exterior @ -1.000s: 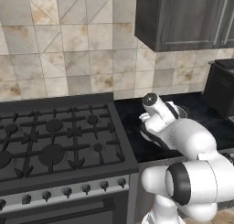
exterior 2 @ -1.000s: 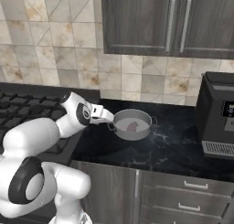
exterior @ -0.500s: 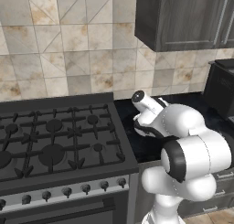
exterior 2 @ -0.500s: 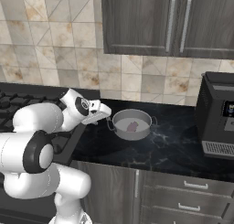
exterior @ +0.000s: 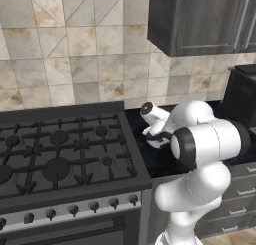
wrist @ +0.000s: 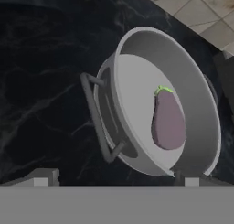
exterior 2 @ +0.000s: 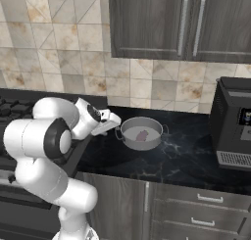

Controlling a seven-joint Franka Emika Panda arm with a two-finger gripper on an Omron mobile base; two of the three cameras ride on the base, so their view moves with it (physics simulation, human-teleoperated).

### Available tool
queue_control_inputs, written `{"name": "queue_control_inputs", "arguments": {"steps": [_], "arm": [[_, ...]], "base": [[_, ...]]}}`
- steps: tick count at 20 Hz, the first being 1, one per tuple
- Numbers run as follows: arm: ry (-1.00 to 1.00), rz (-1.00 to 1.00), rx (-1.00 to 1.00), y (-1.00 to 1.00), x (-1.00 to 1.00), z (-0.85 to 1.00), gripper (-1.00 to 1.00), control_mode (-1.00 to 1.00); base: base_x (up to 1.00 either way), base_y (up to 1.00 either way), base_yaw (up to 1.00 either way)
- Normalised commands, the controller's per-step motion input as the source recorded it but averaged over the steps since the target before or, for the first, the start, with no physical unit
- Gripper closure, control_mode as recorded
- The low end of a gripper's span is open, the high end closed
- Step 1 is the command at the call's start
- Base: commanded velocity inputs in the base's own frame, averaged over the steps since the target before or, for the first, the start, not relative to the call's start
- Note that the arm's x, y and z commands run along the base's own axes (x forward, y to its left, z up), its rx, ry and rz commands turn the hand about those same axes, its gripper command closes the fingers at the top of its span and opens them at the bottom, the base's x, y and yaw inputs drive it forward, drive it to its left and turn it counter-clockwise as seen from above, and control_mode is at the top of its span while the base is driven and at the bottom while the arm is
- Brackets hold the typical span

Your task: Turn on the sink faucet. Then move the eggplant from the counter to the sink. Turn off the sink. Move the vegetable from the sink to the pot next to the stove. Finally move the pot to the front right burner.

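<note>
The grey pot [exterior 2: 142, 145] stands on the black counter [exterior 2: 186, 158] to the right of the stove [exterior: 60, 149]. The pale purple eggplant [exterior 2: 142, 135] lies inside it. In the hand view the pot [wrist: 187, 77] tips toward the camera, with the eggplant [wrist: 168, 122] on its floor and its near wire handle [wrist: 95, 113] in front. My gripper [exterior 2: 113, 124] hovers just left of that handle, open and holding nothing. Its fingertips [wrist: 43, 176] straddle the pot's near side. From the left base view the gripper [exterior: 155, 135] points away, and my arm hides the pot.
A black coffee machine [exterior 2: 235, 126] stands at the counter's right end. Dark wall cabinets [exterior 2: 162, 23] hang above the counter. The stove's grates and burners [exterior: 57, 166] lie left of the pot, and its knobs [exterior: 72, 209] line the front edge.
My arm has folded up, its elbow swinging up and forward toward the wall. The hand has shifted slightly left and stays beside the pot's handle. The jaws remain open.
</note>
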Motion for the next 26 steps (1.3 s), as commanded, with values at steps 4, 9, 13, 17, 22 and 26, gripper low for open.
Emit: {"name": "queue_control_inputs", "arguments": {"steps": [4, 9, 13, 17, 22, 26], "arm": [[0.0, 0.0, 0.0, 0.0, 0.37, -0.35, -1.0, -1.0], [0.0, 0.0, 0.0, -0.03, 0.38, -0.37, -1.0, -1.0], [-0.02, 0.0, 0.0, -0.18, 0.33, -0.27, -1.0, -1.0], [-0.04, 0.0, 0.0, -0.26, 0.24, -0.16, -1.0, -1.0], [-0.03, 0.0, 0.0, -0.17, 0.05, -0.08, 1.0, -1.0], [0.0, 0.0, 0.0, -0.13, 0.03, -0.13, 1.0, -1.0]], "base": [[0.0, 0.0, 0.0], [0.0, 0.0, 0.0], [0.0, 0.0, 0.0], [0.0, 0.0, 0.0], [0.0, 0.0, 0.0], [0.0, 0.0, 0.0]]}}
